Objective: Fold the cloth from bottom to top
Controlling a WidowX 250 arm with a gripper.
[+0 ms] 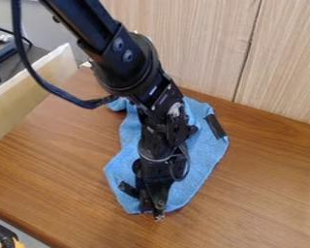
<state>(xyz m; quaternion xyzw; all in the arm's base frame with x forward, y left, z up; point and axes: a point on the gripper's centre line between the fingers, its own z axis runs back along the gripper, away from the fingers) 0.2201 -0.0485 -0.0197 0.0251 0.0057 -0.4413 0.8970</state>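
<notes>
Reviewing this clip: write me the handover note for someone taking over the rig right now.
Gripper: low at the near edge of the blue cloth; whether it has hold of the cloth can't be told.
Cloth: on the wooden table, partly hidden under the arm, with a dark strip at its upper right and another near its lower left.
Done: no bottom-to-top fold visible.
Left: apparently, secure the bottom edge, bring it to the top, and release.
</notes>
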